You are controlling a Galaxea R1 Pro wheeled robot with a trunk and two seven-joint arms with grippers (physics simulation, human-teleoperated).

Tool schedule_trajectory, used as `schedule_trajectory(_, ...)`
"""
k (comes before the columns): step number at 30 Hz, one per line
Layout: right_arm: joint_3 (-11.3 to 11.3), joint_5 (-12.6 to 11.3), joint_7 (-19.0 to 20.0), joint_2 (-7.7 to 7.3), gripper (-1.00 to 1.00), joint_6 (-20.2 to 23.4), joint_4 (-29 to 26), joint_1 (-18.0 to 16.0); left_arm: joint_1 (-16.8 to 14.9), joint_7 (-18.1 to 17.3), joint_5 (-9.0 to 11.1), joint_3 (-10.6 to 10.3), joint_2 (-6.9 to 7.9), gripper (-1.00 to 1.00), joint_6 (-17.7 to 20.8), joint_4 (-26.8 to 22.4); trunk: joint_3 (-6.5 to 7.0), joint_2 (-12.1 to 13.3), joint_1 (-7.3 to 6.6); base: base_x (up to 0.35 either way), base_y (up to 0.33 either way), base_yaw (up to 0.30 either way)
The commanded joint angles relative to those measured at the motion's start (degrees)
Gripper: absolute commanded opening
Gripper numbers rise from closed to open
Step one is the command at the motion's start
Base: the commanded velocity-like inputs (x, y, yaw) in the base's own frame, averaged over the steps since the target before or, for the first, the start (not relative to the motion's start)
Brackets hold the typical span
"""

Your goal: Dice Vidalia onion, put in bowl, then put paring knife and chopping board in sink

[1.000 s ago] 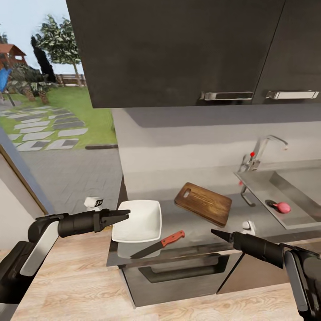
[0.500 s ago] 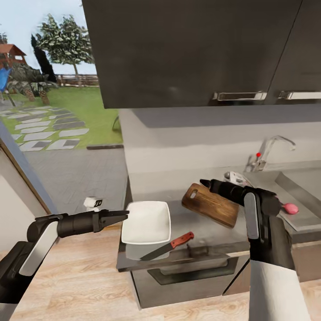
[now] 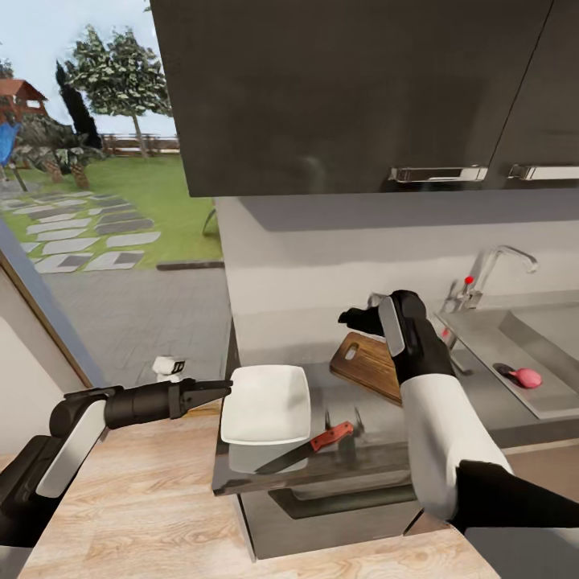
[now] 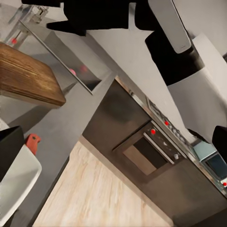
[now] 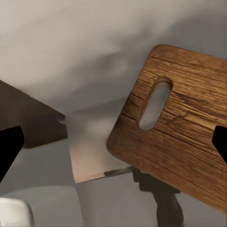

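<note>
The Vidalia onion [image 3: 527,377] is seen in the sink [image 3: 555,402], far right of the chopping board [image 3: 368,366]. The right gripper [image 3: 354,316], fingers apart, is held above the board's slotted end, so the onion lies to its right. The left gripper [image 3: 221,388], also open, is farther.

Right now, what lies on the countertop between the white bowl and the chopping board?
In the head view, only bare grey countertop separates the bowl from the chopping board. The paring knife lies nearer the front edge, not between them.
</note>
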Motion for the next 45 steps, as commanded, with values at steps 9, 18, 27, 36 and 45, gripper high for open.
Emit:
schedule_trajectory(9, -7.1, -0.7, -6.5, 0.62, 1.00, 0.1, 2.1, -2.3, -0.1, 0.1, 0.2, -0.1, 0.04, 1.00, 0.5, 0.2, -0.13, -0.1, 0.04, 0.089, 0.078, 0.000)
schedule_trajectory(18, -15.7, -0.8, -10.1, 0.71, 1.00, 0.1, 2.0, -2.4, -0.1, 0.0, 0.3, -0.1, 0.12, 1.00, 0.5, 0.6, -0.13, -0.1, 0.04, 0.243, 0.181, 0.000)
schedule_trajectory(27, -22.8, -0.8, -11.8, 0.81, 1.00, 0.1, 2.0, -2.4, -0.1, 0.0, 0.3, 0.0, 0.20, 1.00, 0.5, 0.9, -0.13, -0.1, 0.04, 0.057, 0.090, 0.000)
schedule_trajectory(36, -26.6, -0.8, -11.8, 0.52, 1.00, 0.1, 2.0, -2.4, -0.1, 0.0, 0.3, 0.0, 0.19, 1.00, 0.6, 1.0, -0.13, -0.1, 0.04, 0.001, 0.049, 0.000)
schedule_trajectory(45, -26.9, -0.7, -11.9, 0.56, 1.00, 0.1, 1.9, -2.4, -0.1, 0.0, 0.3, -0.1, 0.20, 1.00, 0.6, 1.0, -0.13, -0.1, 0.04, 0.000, 0.111, 0.000)
